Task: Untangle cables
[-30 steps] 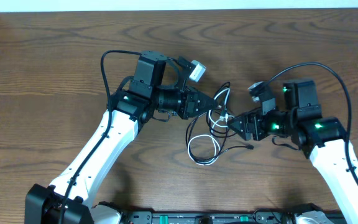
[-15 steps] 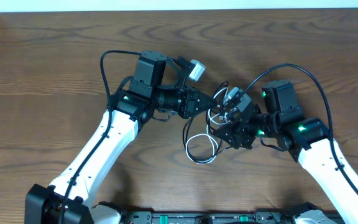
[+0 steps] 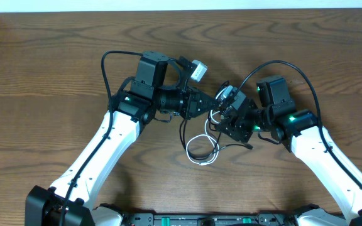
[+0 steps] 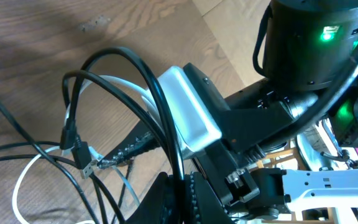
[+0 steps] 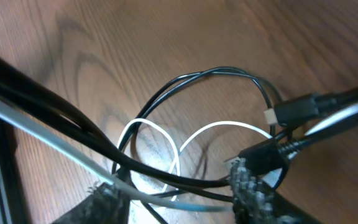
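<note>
While the left tool (image 4: 180,185) clamps the black cable (image 4: 168,132), the right tool (image 5: 179,193) stands spread apart.

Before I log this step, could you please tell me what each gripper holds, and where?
The left gripper pinches the black cable mid-length. The right gripper is open, straddling it and the white cable, clamping neither.

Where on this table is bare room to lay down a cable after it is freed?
The table is bare left of the left arm, along the back strip behind both arms, and right of the right arm. Crowded: the centre, where the left claw and right claw meet over the black cable and white cable.
</note>
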Motion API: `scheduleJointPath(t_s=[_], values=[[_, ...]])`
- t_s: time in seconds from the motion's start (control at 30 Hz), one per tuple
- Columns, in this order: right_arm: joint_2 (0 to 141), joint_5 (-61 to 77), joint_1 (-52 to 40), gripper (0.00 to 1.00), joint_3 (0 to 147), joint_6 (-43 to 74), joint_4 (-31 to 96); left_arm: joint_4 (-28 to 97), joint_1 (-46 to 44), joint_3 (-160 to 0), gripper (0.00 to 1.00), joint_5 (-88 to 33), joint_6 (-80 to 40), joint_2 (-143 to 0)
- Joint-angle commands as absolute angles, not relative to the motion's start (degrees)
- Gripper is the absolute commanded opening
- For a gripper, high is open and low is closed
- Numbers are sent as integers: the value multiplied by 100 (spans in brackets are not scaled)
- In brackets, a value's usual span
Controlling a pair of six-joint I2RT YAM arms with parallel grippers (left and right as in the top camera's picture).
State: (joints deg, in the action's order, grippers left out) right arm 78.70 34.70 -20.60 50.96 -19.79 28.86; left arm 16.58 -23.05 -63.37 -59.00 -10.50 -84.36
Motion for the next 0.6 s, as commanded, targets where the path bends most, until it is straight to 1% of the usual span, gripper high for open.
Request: scheduleJointPath(t_s=[0.0,0.07,0.13,0.17,0.23,0.33,0.37,0.4,0.5,0.57], values=[[7876,3492,-2110,39,5159,-2040,2801,1660,-2322,-6399,8,-5931,-1041,-8401],[7876,3546,-2110,25,5159,-2036,2821,1660,-2322,-6399,8,-5929,-1039,-8401],[7876,3623,-2110,15,5159,-2038,2860,1660,-2322,-6399,8,-5929,-1039,-8401],[7876,3667,-2110,11,5159,-2038,2893,1660,-2322,-6399,8,-5929,-1039,-8401],[7876,3704,-2110,7,5159,-2036,2965,1660,-2322,-6399,8,-5929,-1039,-8401],[7876,3704,-2110,9,5159,-2038,3098,1660,-2322,-6399,8,-5929,-1039,-8401],[7876,3704,-2110,20,5159,-2038,3142,1660,-2322,-6399,8,-5929,-1039,-8401],[7876,3701,-2110,28,5159,-2040,3157,1660,-2322,-6399,8,-5929,-1039,-8401],[7876,3704,-2110,34,5159,-2043,3129,1660,-2322,-6399,8,-5929,-1039,-8401],[7876,3704,-2110,34,5159,-2043,3015,1662,-2322,-6399,8,-5931,-1044,-8401]])
